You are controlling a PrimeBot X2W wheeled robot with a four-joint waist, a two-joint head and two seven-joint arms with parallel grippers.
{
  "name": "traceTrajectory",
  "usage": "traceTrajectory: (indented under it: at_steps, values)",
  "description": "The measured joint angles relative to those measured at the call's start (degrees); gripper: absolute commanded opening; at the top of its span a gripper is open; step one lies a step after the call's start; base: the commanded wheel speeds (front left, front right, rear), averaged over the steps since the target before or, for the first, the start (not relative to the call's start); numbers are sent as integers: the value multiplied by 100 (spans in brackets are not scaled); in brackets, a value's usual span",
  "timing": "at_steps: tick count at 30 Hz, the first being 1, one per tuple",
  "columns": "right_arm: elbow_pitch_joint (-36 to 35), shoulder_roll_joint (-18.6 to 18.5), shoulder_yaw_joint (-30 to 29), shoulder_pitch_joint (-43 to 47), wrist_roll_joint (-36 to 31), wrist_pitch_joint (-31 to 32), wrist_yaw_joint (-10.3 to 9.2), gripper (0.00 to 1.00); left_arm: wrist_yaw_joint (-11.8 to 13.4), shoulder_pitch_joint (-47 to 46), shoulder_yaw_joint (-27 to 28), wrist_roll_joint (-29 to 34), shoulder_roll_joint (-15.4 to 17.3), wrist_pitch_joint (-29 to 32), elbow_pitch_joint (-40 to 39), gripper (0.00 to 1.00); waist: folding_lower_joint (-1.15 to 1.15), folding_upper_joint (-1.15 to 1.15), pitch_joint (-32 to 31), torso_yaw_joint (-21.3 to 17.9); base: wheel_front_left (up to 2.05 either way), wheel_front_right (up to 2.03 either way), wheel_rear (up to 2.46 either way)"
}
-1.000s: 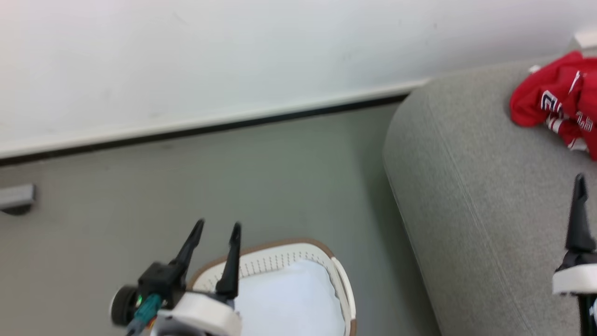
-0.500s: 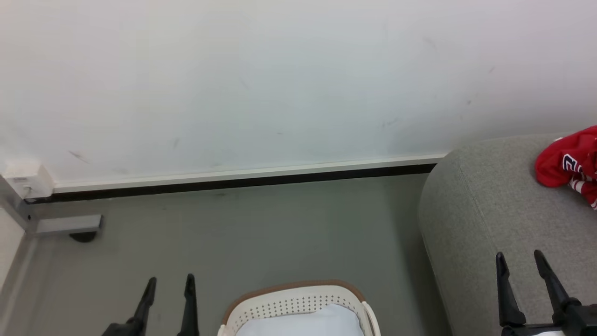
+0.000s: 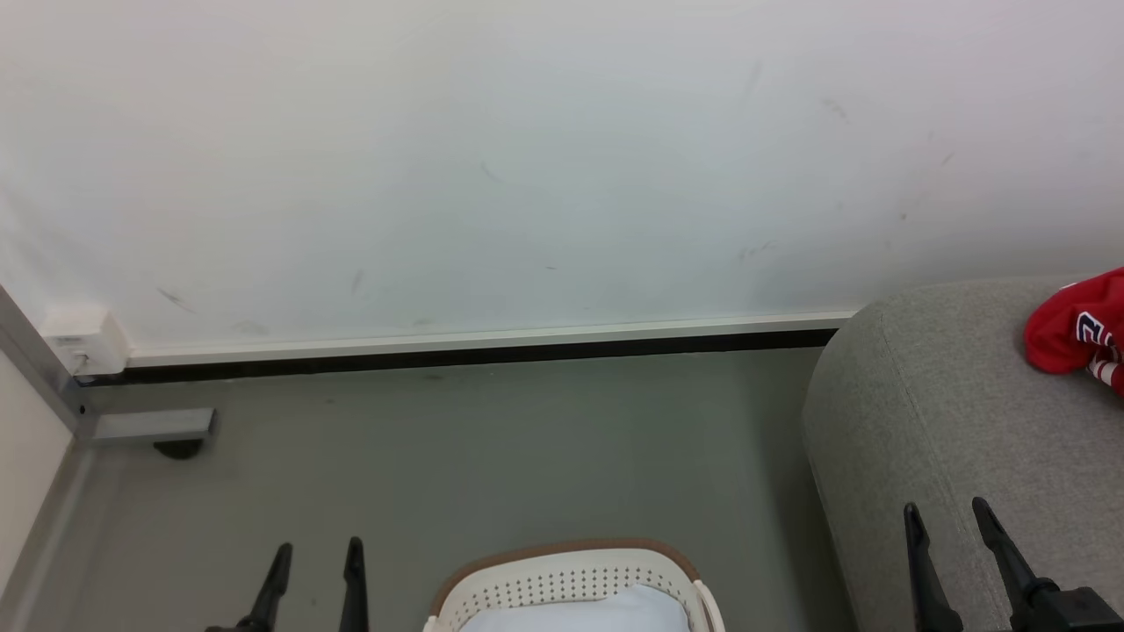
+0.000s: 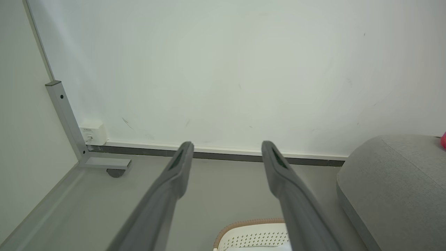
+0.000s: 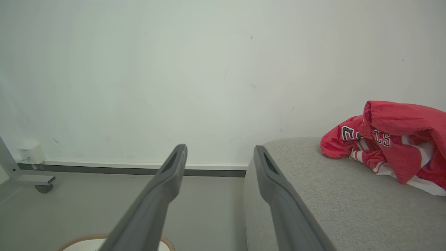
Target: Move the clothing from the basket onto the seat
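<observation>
1. The basket (image 3: 562, 581) is cut off by the head view's bottom edge, its near side unseen.
2. The clothing (image 3: 1073, 332) runs off the right edge, and its lettering is partly cut.
3. The left gripper (image 3: 318, 562) and right gripper (image 3: 947, 525) are cut off below their fingers.

White wall (image 3: 527, 158), grey floor (image 3: 492, 456), a castered metal frame (image 3: 149, 426).

The left gripper (image 3: 318, 551) is hanging at the lower left of the head view, its jaws standing apart, pointing up and holding nothing. The right gripper (image 3: 946, 511) is hanging at the lower right, its jaws likewise spread and empty.
</observation>
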Motion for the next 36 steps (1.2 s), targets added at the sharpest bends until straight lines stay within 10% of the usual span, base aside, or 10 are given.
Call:
traceTrajectory:
  at_steps: [1,2,36]
  values:
    - [19,-1,15,-1,22,0,0,100,-37,-1,5,46,-18,1,10,100,0,0,1,-2,0,0,0]
    - [41,0,32,-1,34,0,-1,0,-57,-1,27,98,-37,0,10,0,0,0,2,-4,0,0,0]
    - [215,56,-146,-92,3012,791,0,0,-288,-258,435,-2796,-156,779,221,0,1,0,60,70,0,0,0]
